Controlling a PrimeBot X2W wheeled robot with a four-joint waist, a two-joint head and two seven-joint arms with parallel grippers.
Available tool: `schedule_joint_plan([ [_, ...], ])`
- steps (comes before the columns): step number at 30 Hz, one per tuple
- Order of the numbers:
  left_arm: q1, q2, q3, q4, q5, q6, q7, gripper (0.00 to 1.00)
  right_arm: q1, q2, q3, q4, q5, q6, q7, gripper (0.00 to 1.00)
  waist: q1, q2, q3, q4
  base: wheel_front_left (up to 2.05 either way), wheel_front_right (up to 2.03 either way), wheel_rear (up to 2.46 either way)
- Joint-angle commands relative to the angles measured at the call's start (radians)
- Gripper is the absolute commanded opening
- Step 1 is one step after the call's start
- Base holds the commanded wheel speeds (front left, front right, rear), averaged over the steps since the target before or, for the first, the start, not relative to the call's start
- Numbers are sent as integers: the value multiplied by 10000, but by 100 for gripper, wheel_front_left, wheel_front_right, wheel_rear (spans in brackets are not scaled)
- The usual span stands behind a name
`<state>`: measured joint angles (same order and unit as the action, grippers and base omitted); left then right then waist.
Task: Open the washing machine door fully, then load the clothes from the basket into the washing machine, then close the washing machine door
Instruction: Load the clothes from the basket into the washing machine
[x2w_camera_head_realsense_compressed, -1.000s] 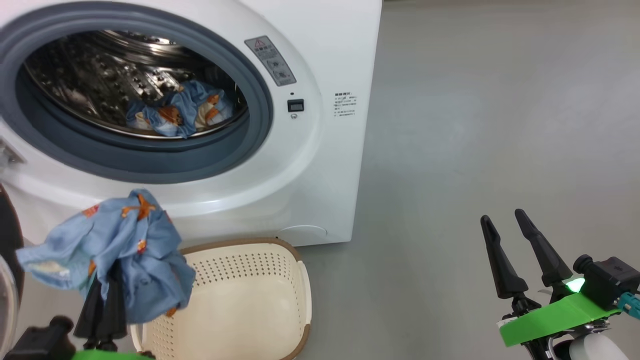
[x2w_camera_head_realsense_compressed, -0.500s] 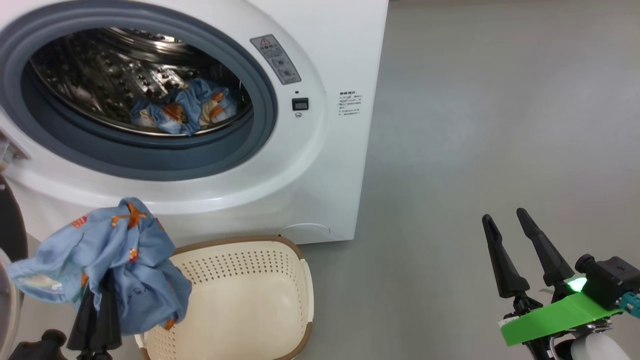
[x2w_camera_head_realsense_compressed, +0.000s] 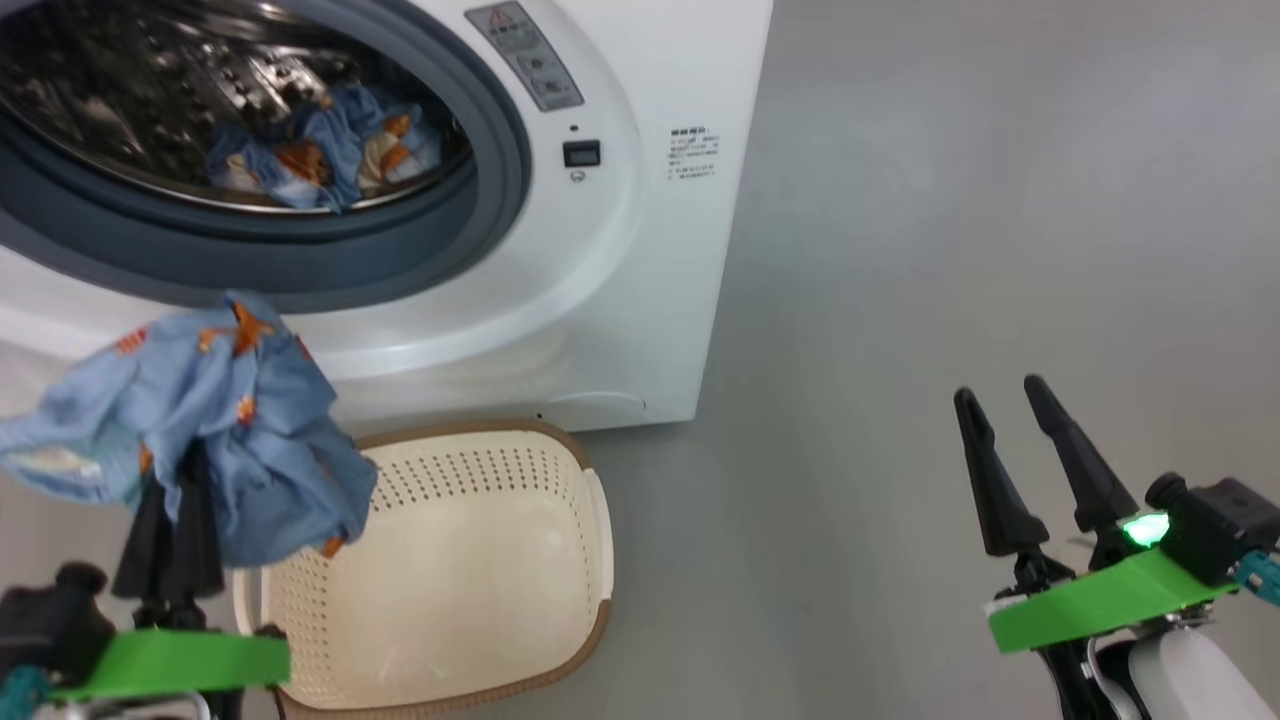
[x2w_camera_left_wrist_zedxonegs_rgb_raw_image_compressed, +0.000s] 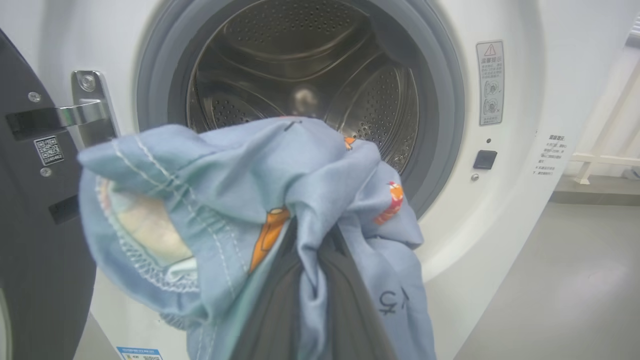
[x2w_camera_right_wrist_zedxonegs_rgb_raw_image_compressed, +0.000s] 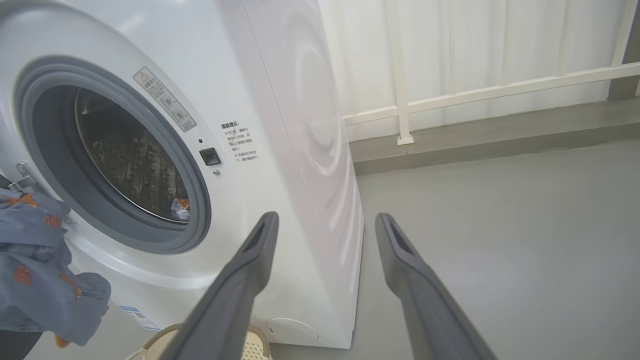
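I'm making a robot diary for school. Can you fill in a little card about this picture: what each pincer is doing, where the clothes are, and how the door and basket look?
left pincer: shut on a blue garment, lifted above the basket, facing the drum opening
right pincer: open, holding nothing, out over the grey floor
clothes in drum: a blue bundle lying inside the washing machine
door: swung open at the machine's left
basket: on the floor below the opening; no clothes seen in its visible part

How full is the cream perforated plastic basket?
Empty where visible: the basket shows a bare bottom; a light blue printed garment hides one corner.
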<state>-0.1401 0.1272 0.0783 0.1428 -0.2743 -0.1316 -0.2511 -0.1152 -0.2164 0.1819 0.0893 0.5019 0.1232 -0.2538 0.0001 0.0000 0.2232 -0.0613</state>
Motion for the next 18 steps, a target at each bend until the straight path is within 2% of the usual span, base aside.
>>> schedule_joint_plan([
  [1,-489,333,297,-114,-111,9,-107,0,-327,-45,141,-284,-20,75,-80,100,-1,0,453,-128,0,0,0],
  [8,-1928,821,192,631,-279,9,-107,0,-880,190,231,-318,-90,75,-80,100,-1,0,1309,-330,0,0,0],
  [18,-4406,1798,-120,2108,-441,9,-107,0,-1669,537,318,-373,-150,75,-80,100,-1,0,2558,-756,0,0,0],
])
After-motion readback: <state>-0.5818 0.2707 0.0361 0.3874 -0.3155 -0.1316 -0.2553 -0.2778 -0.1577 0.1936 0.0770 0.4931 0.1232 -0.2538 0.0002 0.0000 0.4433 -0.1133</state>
